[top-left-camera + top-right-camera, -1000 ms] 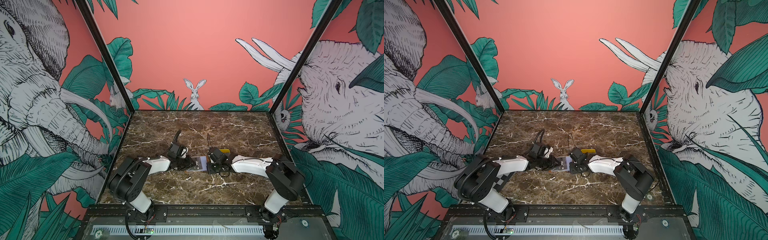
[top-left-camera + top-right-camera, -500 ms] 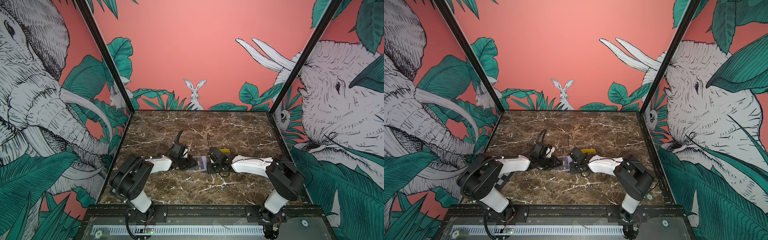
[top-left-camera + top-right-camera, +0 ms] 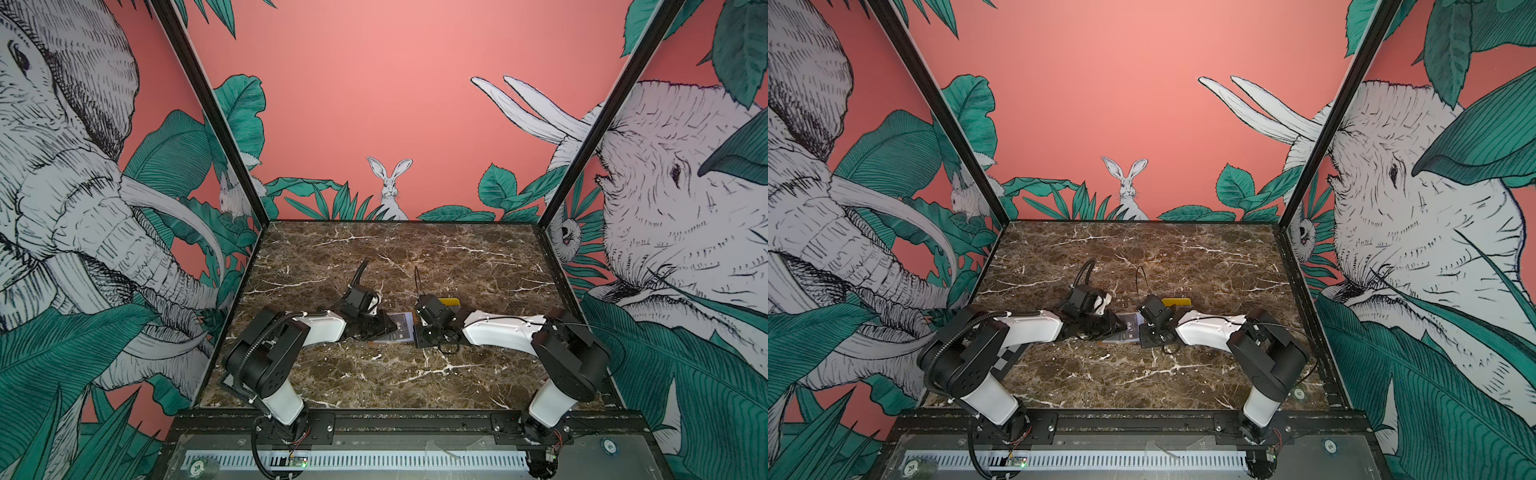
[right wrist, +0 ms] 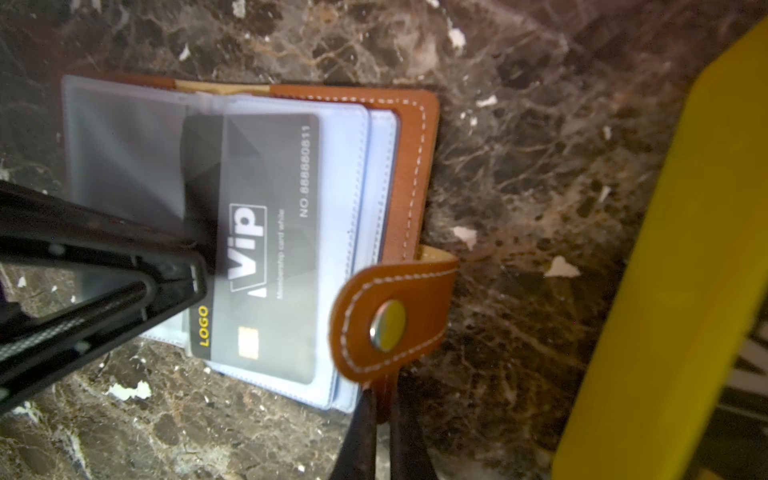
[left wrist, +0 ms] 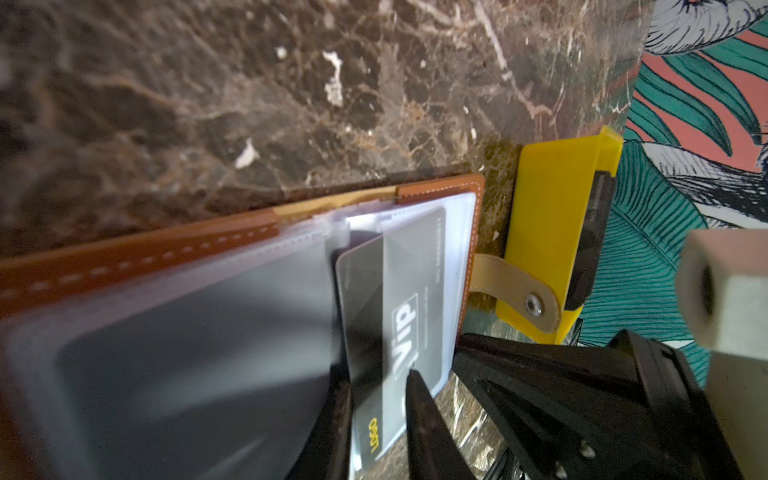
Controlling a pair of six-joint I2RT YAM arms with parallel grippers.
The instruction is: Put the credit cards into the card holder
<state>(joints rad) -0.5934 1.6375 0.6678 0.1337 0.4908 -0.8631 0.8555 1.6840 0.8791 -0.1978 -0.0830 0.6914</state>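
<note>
At the near edge, the left arm (image 3: 320, 328) and the right arm (image 3: 498, 328), white shells on black joints, are reaching inward low over the brown, white-veined marble tabletop (image 3: 374, 257) and meeting near its middle. Between them the card holder (image 4: 415, 137) is lying open. It is tan leather with pale stitching and rounded corners, and its clear, faintly milky plastic sleeves (image 4: 124, 137) are fanning across the cover.

The left jaws are parted at the left edge of a credit card (image 4: 266, 249), a thin, glossy dark grey rectangle with white "Vip" lettering, a yellow "LOGO" and a gold chip. Most of the card is showing hazy under a sleeve, while the strip at the jaws is showing bare and darker.

The right jaws are closed on the cover's near right corner, below the snap tab (image 4: 390, 320), a rounded leather flap with a metal stud at the holder's right edge.

Just beyond, to the right, the yellow tray (image 5: 544, 232), smooth hard plastic with a raised lip, is sitting beside the holder and holding more dark credit cards (image 5: 592, 245).
</note>
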